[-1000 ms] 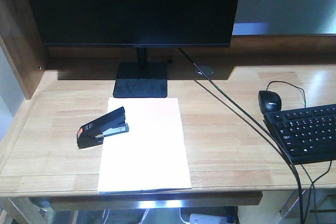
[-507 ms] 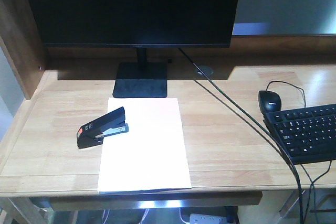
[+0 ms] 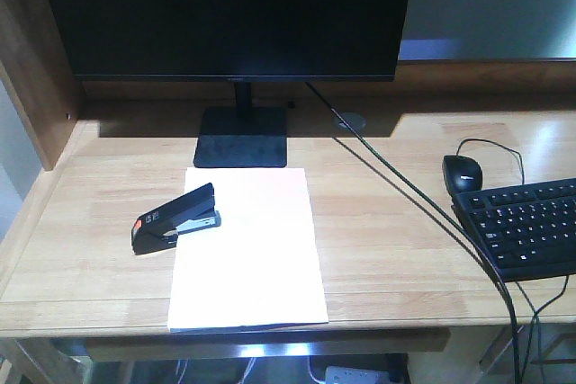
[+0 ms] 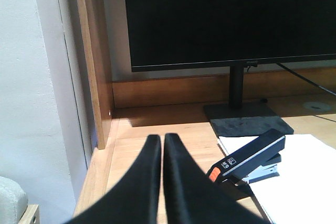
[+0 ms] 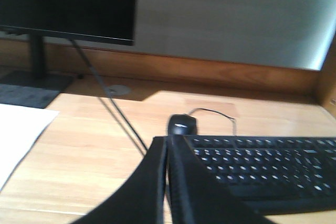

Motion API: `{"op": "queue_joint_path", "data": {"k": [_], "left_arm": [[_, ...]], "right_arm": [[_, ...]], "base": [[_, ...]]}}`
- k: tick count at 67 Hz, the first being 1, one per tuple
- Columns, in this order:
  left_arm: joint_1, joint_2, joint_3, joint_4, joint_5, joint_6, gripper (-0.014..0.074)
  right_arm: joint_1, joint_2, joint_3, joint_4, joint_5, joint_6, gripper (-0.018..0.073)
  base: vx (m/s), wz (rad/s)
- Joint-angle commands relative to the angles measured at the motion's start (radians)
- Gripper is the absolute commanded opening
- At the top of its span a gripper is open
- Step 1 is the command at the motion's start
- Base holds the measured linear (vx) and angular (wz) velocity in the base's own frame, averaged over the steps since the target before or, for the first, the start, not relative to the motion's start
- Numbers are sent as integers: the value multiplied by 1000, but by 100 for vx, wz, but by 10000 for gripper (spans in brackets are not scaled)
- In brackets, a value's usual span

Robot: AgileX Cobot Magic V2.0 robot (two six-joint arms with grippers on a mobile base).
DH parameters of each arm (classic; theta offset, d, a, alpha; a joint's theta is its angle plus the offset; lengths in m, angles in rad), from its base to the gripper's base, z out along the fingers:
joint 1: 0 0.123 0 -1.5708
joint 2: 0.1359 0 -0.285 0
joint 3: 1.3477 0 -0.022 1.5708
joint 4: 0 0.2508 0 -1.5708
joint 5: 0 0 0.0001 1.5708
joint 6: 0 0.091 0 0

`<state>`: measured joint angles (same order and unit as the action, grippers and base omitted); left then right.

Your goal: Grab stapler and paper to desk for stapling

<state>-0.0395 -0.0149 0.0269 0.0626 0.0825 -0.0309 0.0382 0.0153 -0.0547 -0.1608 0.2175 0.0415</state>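
Pale wall (image 5: 226, 14) behind; sunlight falls across the wood.

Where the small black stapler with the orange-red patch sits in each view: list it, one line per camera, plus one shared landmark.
Front-facing view: the small black stapler with the orange-red patch lies left of centre, its front end over the left edge of the white paper sheet.
Left wrist view: lower right, on the sheet's corner, beyond the shut left gripper.
Right wrist view: not in it.
Shared landmark: the black monitor stand base, in all three.

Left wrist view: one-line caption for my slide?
Shut left hand points level toward desk, stapler resting on paper below monitor.
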Motion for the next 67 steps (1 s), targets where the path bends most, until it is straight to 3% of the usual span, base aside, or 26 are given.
{"op": "queue_joint_path", "data": {"k": [1, 19, 30, 67], "left_arm": [[1, -13, 29, -8, -66, -1, -7], [1, -13, 29, -8, -66, -1, -7], [1, -13, 29, -8, -66, -1, -7], [1, -12, 29, -8, -66, -1, -7]], "right_arm": [[-26, 9, -30, 18, -81, -29, -9], [-25, 9, -24, 36, -85, -20, -9], [-25, 9, 91, 38, -287, -8, -9], [-25, -42, 86, 45, -245, 36, -9]], "base": [[0, 0], [0, 0], [0, 0], [0, 0]]}}
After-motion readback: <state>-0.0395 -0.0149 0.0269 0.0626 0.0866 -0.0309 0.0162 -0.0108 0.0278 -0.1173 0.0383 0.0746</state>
